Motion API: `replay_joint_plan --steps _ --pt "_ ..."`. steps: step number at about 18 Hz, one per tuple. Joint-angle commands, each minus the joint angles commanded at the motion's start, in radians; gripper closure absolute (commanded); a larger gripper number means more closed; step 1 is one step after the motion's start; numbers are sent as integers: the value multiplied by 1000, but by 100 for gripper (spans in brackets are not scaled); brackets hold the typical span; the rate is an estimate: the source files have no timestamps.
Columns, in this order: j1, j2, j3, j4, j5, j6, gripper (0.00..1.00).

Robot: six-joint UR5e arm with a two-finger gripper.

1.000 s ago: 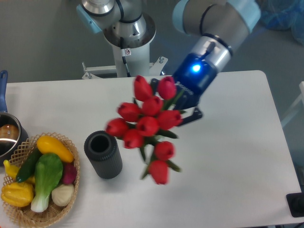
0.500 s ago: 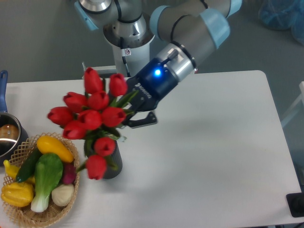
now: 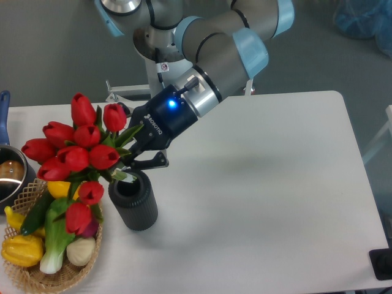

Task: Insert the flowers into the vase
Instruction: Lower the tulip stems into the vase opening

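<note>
The flowers (image 3: 76, 153), a bunch of red tulip buds with green stems and leaves, hang tilted to the left, their heads over the wicker basket. My gripper (image 3: 138, 150) is shut on the stems just above the vase's mouth. The vase (image 3: 133, 200) is a dark grey ribbed cylinder standing upright on the white table, directly below the gripper. The stem ends reach to about the vase's rim; whether they are inside it I cannot tell.
A wicker basket (image 3: 24, 275) of green, yellow and purple vegetables sits at the front left, partly under the buds. A metal pot (image 3: 9, 174) with a blue handle stands at the left edge. The arm's base (image 3: 162, 43) rises behind the table.
The gripper has carried the flowers leftward from mid-table, past the vase, so the buds now hang over the basket and the stems sit at the vase's mouth.
</note>
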Motion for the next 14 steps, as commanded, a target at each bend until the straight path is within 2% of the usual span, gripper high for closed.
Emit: replay_joint_plan --steps 4,6,14 --pt "5 -6 -54 -2 -46 109 74" --pt "12 -8 -60 -2 -74 153 74" --pt "38 -8 -84 0 -94 160 73"
